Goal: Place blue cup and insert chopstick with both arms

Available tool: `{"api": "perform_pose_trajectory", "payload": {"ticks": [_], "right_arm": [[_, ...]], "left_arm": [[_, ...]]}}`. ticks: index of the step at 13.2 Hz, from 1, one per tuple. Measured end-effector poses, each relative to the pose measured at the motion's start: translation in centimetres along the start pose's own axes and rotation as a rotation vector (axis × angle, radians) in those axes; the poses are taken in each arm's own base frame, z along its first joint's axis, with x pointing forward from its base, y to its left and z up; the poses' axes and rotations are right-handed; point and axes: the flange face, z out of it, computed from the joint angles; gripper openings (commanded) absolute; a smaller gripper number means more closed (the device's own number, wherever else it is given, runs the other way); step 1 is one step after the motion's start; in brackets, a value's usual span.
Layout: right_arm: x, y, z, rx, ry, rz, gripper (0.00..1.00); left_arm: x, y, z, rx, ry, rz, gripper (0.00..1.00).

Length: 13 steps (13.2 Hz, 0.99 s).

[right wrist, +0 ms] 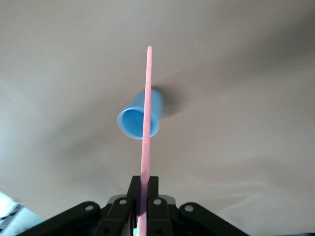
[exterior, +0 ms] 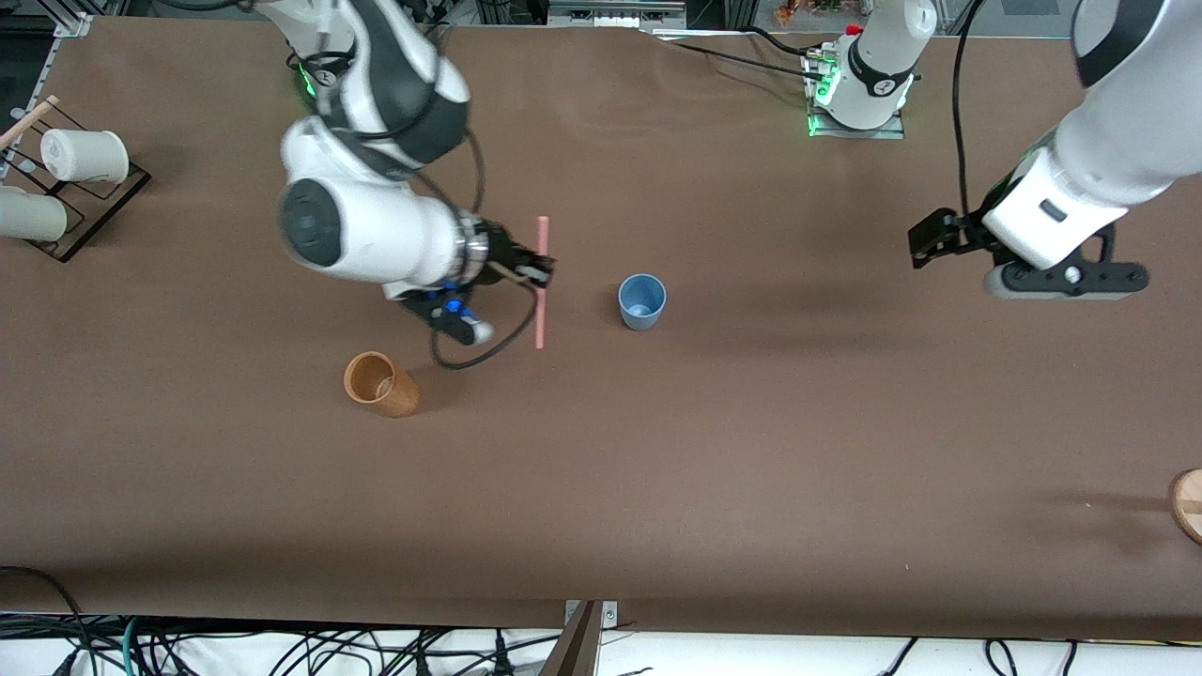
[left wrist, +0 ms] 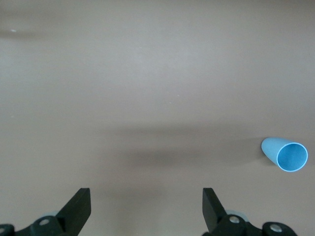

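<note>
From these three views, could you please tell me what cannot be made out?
- Upper end of the chopstick: right wrist view, out of view beyond the right pincer.
- Round wooden thing at the left arm's end of the table: front view, cut off by the edge.
- Left pincer: left wrist view, only the open fingertips show; the blue cup stands apart.

Brown tabletop [exterior: 714, 488], covered edge to edge in matte brown sheeting. Standing upright near its middle, the blue cup [exterior: 642, 301], mouth open upward. Nearer the front camera and toward the right arm's end, a brown cup [exterior: 379, 384], standing upright. At the right arm's end, a black wire rack [exterior: 73, 202] carrying two white cups [exterior: 83, 155] on their sides. At the left arm's end, close to the front camera, a round wooden piece [exterior: 1189, 503] cut off by the frame edge.
</note>
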Motion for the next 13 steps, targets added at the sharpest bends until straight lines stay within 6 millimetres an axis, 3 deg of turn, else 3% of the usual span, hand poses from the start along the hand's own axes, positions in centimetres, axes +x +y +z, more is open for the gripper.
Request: {"api": "perform_pose_trajectory", "payload": {"ticks": [2, 4, 9, 13], "right_arm": [[-2.6, -1.7, 1.9, 0.039, -0.008, 0.045, 0.00], [-4.1, -2.4, 2.4, 0.074, -0.045, 0.097, 0.00], [-5.8, -3.3, 4.3, 0.110, -0.081, 0.161, 0.00], [-5.6, -2.8, 8.7, 0.118, -0.087, 0.202, 0.00]], "left_arm": [[-1.3, -3.7, -1.4, 0.000, 0.048, -0.061, 1.00], [-3.0, -5.5, -1.8, -0.016, 0.053, -0.088, 1.00], [-4.5, -4.8, -1.6, -0.010, -0.011, -0.074, 1.00], [-4.5, -4.8, -1.5, -0.010, -0.013, -0.074, 1.00]]}}
